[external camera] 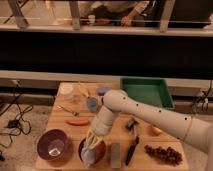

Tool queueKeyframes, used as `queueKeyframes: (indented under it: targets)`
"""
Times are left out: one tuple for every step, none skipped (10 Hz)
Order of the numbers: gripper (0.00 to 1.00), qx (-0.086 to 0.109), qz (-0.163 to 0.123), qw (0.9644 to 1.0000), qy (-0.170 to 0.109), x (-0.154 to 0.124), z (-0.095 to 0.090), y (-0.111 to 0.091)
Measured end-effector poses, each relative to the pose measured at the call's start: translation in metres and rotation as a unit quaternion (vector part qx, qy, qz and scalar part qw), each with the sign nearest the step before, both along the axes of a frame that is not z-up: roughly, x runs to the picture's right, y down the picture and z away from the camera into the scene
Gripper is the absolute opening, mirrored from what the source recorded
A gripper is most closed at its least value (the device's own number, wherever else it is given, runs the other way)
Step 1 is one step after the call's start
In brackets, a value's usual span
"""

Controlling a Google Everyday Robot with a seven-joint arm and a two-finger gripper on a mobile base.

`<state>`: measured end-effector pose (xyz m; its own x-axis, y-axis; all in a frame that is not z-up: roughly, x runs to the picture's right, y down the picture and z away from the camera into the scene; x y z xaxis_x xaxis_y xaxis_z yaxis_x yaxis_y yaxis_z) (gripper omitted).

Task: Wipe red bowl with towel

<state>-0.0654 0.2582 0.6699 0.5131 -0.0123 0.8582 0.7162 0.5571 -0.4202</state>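
Carrying step under way: gripper [91, 145] clamps towel [88, 155] over red bowl [101, 152]. Next: circular rubbing, steady downward pressure.

A cream-white robot arm [150, 117] of smooth, rounded plastic segments, joined at a bulbous elbow, with a thin dark seam ringing its far-right section, tapers to a pale slender-fingered gripper [90, 145] near the worktop's front edge.

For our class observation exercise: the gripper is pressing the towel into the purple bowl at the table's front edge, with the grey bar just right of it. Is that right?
Not quite. The camera view shows the gripper holding the towel over the red bowl, not the purple bowl, which sits to its left. The grey bar does lie just right of it.
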Motion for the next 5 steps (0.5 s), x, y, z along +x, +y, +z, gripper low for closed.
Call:
queueKeyframes:
  targets:
    - [0.02,-0.001,-0.001,1.0000,0.001,0.003,-0.002,0.003]
    - [0.02,-0.001,0.001,1.0000,0.003,0.006,-0.002,0.003]
    - [0.02,0.002,0.003,1.0000,0.008,0.010,-0.001,0.000]
    - [0.02,0.004,0.004,0.9999,0.012,0.013,0.001,-0.003]
    - [0.02,0.010,0.002,0.9998,0.018,0.016,0.004,-0.010]
